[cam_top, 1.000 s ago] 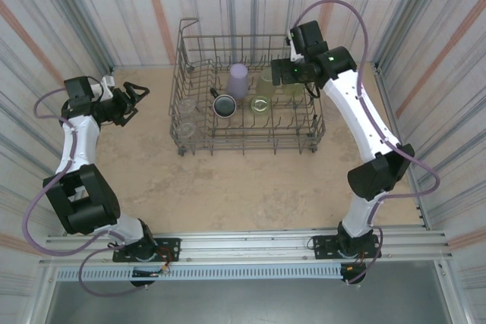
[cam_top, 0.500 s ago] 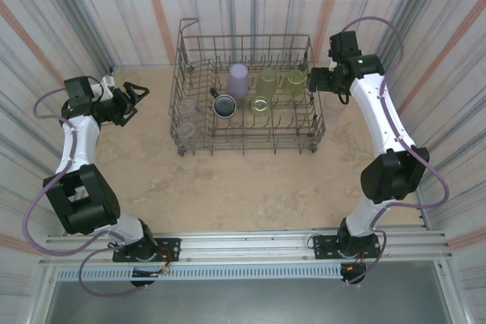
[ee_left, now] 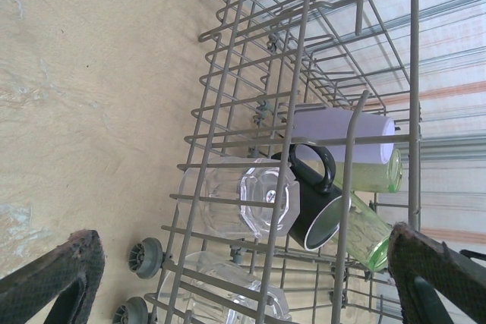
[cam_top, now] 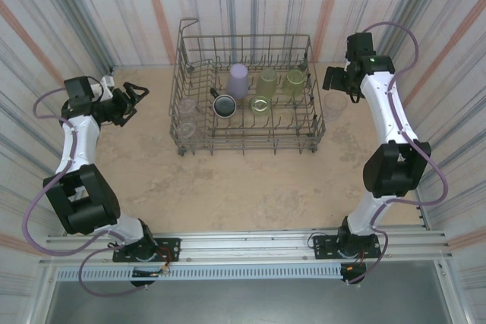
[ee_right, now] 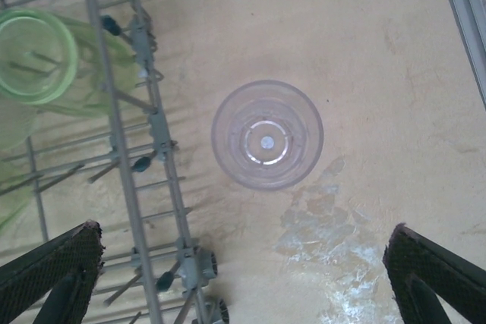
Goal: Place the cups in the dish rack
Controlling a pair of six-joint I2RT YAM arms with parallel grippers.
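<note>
Right arm (cam_top: 383,115): swung off the rack (cam_top: 182,58) to the tabletop (ee_right: 364,73) at its right. Its right fingers (ee_right: 433,263) are spread wide and empty above an upright clear cup (ee_right: 266,144). Idle left fingers (ee_left: 53,271) are wide and empty, left of rack. Advice: descend centred, straddle the rim, close gently.

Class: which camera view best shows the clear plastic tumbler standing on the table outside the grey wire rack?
Right wrist view: the clear plastic tumbler sits centred, seen from directly above, apart from the grey wire rack. The top external view gives a small faint shape beside the rack.
</note>
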